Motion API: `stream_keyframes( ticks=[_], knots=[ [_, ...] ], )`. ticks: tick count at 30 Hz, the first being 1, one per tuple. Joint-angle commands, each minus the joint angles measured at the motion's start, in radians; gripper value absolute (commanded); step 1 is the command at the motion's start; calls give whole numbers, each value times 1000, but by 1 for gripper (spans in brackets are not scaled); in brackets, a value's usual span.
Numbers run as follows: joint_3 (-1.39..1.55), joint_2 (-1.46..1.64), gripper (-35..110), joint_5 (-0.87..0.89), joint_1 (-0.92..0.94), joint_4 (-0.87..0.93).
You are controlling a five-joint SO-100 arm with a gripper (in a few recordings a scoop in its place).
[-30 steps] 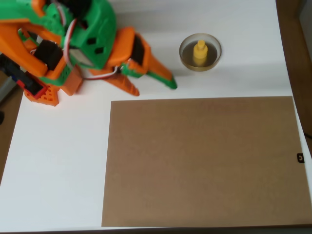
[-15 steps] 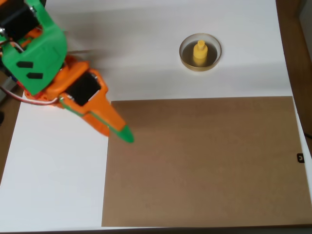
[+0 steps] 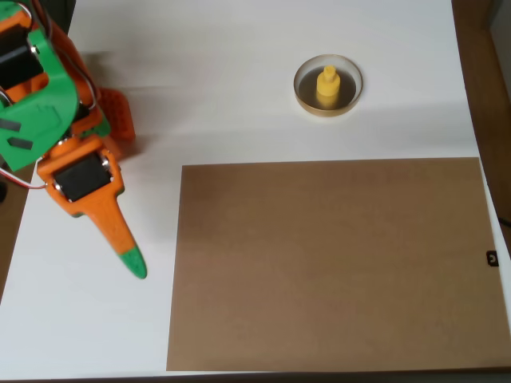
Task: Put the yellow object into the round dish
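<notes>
- Overhead view of a white tabletop (image 3: 239, 88) with a large brown rectangular board (image 3: 331, 263) lying flat across the lower right of the frame
- In the upper right of the frame sits the round dish (image 3: 303, 93), small and shallow, with a thin tan rim and a dark inside
- The yellow object (image 3: 327, 86) stands upright inside the dish, roughly at its centre, its narrow knob pointing up from a wider round base
- At the far left of the frame is the orange and green robot arm (image 3: 36, 112), reaching in from the upper left corner
- The gripper (image 3: 134, 261) points down and to the right, ending in a green tip at the lower left of the frame, over bare white table just left of the board's left edge
- The gripper's fingers overlap into one narrow point from this angle, but they are part open, with a gap between them and nothing held
- The gripper is well apart from the dish and the yellow object, which lie across the frame toward the upper right
- A dark strip of floor or table edge (image 3: 479, 64) shows along the right side of the frame
</notes>
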Motion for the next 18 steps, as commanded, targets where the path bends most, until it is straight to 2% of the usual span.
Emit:
stream_keyframes(
  ticks=[1,10,18],
  knots=[
    [64,81,29,25,51,-57],
    [252,336,30,38,103,-21],
    [316,394,30,51,163,-5]
  ],
)
